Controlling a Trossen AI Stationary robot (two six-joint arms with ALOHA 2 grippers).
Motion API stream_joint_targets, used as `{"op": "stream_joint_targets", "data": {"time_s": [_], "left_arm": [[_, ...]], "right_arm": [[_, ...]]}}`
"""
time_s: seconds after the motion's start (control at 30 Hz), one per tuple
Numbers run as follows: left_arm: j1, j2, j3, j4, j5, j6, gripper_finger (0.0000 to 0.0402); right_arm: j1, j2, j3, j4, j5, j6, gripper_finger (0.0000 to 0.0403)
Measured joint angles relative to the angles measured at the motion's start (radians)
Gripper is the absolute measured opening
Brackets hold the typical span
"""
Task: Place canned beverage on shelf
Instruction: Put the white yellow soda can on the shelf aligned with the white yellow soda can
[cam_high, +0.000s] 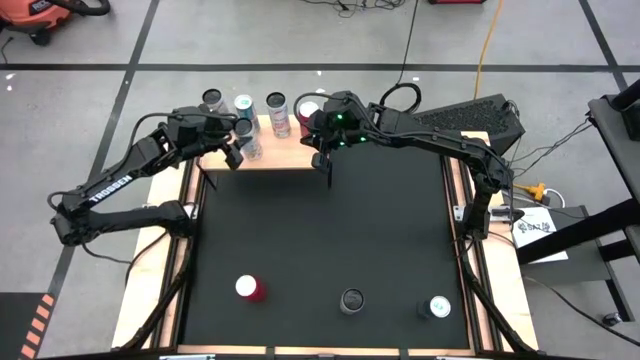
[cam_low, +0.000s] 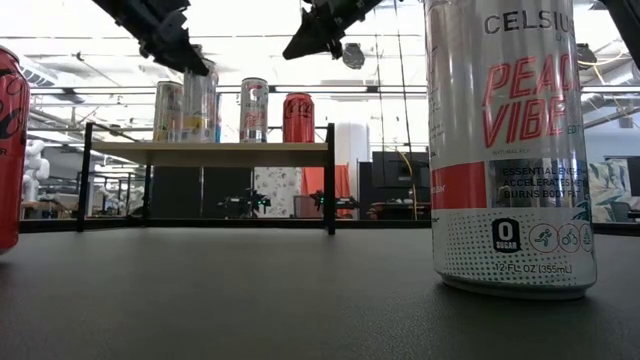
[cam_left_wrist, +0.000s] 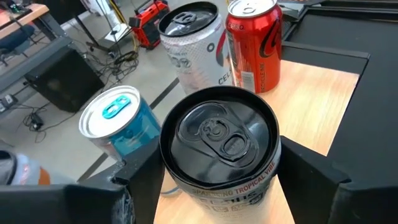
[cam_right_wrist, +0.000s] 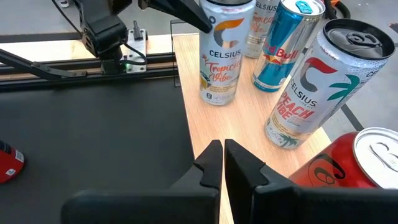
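Over at the far edge of the black worktop stands the pale wooden shelf, and cans are lined up along it. The left pincer sits over the shelf's left part with its dark fingers on either side of a white Celsius can with a black lid; the can stands upright on the wood, and whether the fingers actually press its sides I cannot tell. Just beside it on the shelf stand a blue-topped can, a second Celsius can and a red can, all upright. The right pincer hangs just off the shelf's front edge near its right end, its two fingers pressed together on nothing. Nearer my side of the worktop three more cans stand well apart from each other: a red one to the left, a dark-topped one in the middle and a silver-topped can to the right.
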Motion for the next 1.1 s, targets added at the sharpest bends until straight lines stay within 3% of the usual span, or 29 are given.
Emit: {"op": "stream_joint_targets", "data": {"time_s": [0.37, 0.63, 1.1], "left_arm": [[0.053, -0.043, 0.002, -0.074, -0.003, 0.030, 0.0262], [0.120, -0.052, 0.078, -0.211, -0.011, 0.033, 0.0260], [0.204, -0.054, 0.083, -0.234, -0.010, -0.001, 0.0260]], "right_arm": [[0.000, 0.000, 0.000, 0.000, 0.000, 0.000, 0.0000], [0.000, 0.000, 0.000, 0.000, 0.000, 0.051, 0.0000], [0.000, 0.000, 0.000, -0.011, 0.000, 0.052, 0.0000]]}}
